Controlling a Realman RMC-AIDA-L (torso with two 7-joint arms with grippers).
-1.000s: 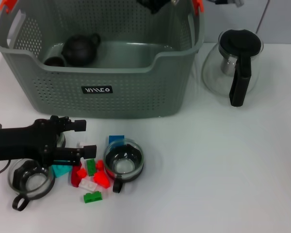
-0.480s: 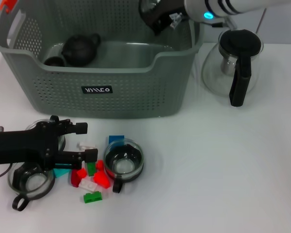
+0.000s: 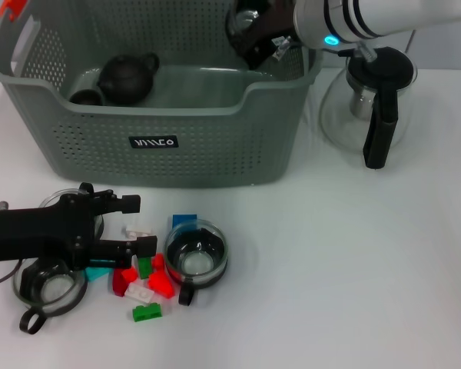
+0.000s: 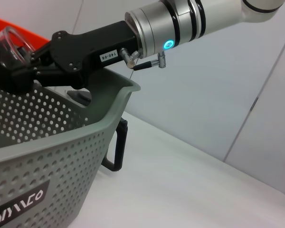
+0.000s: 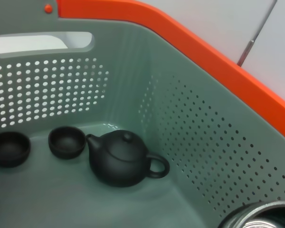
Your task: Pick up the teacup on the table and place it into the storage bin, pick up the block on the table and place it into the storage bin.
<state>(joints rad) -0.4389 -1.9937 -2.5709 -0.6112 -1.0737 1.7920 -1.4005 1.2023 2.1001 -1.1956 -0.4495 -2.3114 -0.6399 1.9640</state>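
Glass teacup (image 3: 244,23) sits clamped in your right gripper (image 3: 255,34) right above the storage bin (image 3: 215,154), so go straight down, while your left gripper (image 3: 134,227) waits spread by the blocks (image 3: 142,280).

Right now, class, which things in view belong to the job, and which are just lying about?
Job: storage bin; held teacup in the right hand over the bin; table teacups; blocks; left hand, open beside the blocks.
Lying about: glass jug; dark teapot and small dark cups in the bin.
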